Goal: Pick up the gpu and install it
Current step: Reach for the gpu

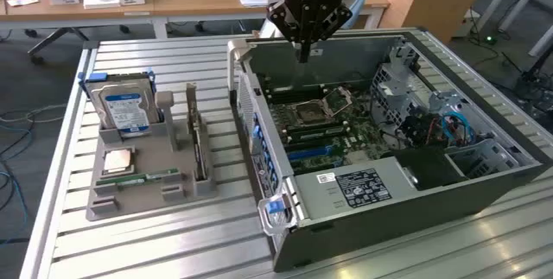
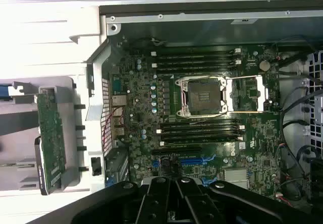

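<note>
One claw (image 1: pixel 304 55), pinched together with nothing in it, hangs over the far edge of one open computer case (image 1: pixel 389 227), above its motherboard (image 1: pixel 320 130). One grey holder (image 1: pixel 142 198) sits on the slatted surface (image 1: pixel 173 246) toward the exterior view's left, carrying four parts: one hard drive (image 1: pixel 126 107), one processor chip (image 1: pixel 116 160), one memory stick (image 1: pixel 138 178) and one gpu (image 1: pixel 198 140), upright on edge in the slot nearest the case, well apart from the claw. A narrow strip of surface separates the holder and the case.
</note>
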Tool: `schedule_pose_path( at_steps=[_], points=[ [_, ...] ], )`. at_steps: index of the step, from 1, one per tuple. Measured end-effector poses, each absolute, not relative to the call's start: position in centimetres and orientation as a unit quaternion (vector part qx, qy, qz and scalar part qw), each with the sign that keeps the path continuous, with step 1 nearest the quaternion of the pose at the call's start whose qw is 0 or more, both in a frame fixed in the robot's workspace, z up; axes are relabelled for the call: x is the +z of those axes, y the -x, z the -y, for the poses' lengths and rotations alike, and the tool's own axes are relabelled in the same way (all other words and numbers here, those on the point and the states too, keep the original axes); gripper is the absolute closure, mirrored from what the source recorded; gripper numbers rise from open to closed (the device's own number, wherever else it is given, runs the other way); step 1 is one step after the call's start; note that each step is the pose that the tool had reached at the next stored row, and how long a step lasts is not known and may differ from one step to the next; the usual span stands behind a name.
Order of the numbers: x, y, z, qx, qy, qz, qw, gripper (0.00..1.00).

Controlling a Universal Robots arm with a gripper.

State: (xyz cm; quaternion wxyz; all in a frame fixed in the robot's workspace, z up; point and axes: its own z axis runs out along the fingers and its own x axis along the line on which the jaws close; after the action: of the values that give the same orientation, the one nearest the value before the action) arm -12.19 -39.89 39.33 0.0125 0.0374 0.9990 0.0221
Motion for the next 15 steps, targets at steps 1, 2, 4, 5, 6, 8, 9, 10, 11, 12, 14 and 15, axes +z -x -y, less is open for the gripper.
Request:
schedule_pose_path(
  at_steps=[1,2,4,5,6,8,9,10,11,12,14,15],
  points=[
    [39.33,12.19,39.88,0.022,-0.037,-0.999,0.012,0.89],
    [39.33,12.19,39.89,0.022,-0.037,-0.999,0.012,0.89],
    [39.33,12.19,39.88,0.022,-0.037,-0.999,0.012,0.89],
    [39.33,12.19,39.89,0.022,-0.037,-0.999,0.012,0.89],
    [39.33,12.19,39.88,0.022,-0.037,-0.999,0.012,0.89],
    [39.33,12.19,39.88,0.022,-0.037,-0.999,0.012,0.89],
    [39.33,12.19,39.89,0.022,-0.037,-0.999,0.012,0.89],
    [39.32,12.20,39.88,0.022,-0.037,-0.999,0.013,0.89],
    [39.32,12.25,39.88,0.022,-0.037,-0.999,0.013,0.89],
    [39.32,12.31,39.89,0.022,-0.037,-0.999,0.013,0.89],
    [39.33,12.48,39.88,0.022,-0.037,-0.999,0.012,0.89],
    [39.33,12.58,39.89,0.022,-0.037,-0.999,0.012,0.89]
  ],
)
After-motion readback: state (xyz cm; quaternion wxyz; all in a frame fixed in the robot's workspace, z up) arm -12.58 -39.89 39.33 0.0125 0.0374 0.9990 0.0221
